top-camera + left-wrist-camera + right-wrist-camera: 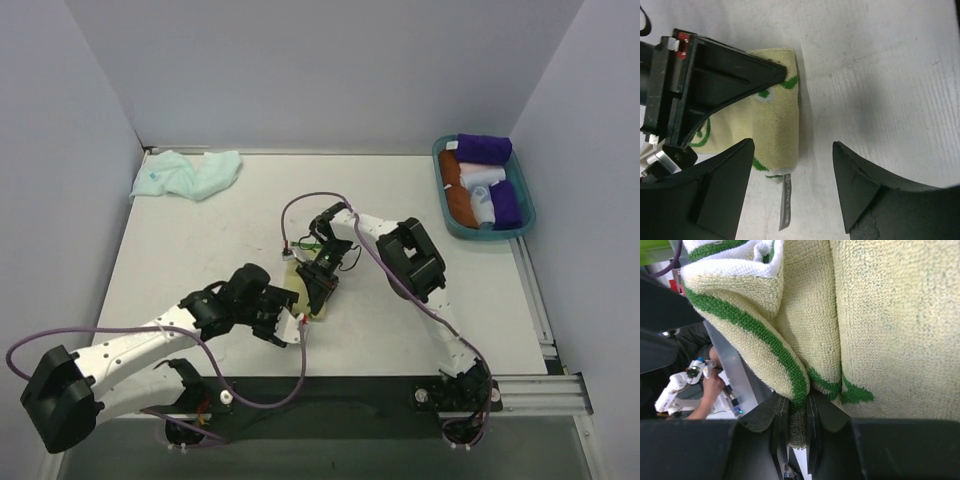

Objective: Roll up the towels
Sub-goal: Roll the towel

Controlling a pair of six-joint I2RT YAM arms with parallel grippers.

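The right wrist view is filled by the pale yellow towel, its green border running down into the right gripper. The jaws there are pressed almost together, with a fold of the green-edged cloth pinched between them. No other view shows that pinch.

The left wrist view shows the towel's shape instead. It lies on the white table partly rolled, with green marks on its top and a grey tag trailing from its near end. One black finger of the right gripper reaches onto it from the left. The left gripper is spread wide and holds nothing. The near end of the roll lies between its fingers, close to the left-hand one.

From the top camera the two grippers meet near the middle of the table and hide part of the yellow towel. A broad strip shows between the left gripper and the right gripper. A purple cable loops above them.

The mint-aqua towel lies crumpled and unrolled at the far left corner, well apart from both arms. At the far right sits a teal basket holding purple rolls, an orange roll and a white roll.
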